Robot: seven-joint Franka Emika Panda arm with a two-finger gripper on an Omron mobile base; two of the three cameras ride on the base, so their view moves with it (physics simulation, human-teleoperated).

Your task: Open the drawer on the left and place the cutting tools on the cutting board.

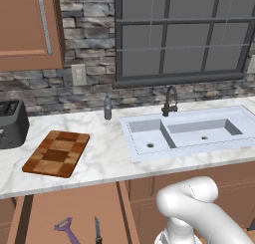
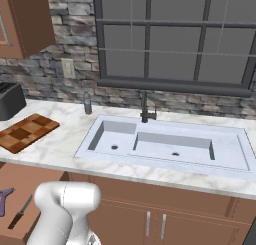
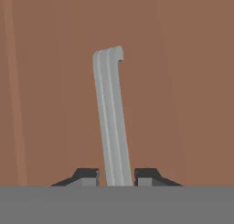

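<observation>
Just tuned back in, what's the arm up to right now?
The drawer under the counter is pulled open, with a purple peeler and a small knife lying inside. The gripper sits at the silver handle of the cabinet door to the right of the drawer, its fingers either side of the bar with small gaps showing. The cutting board on the counter beside the toaster has nothing on it, so neither tool has been moved yet.
</observation>
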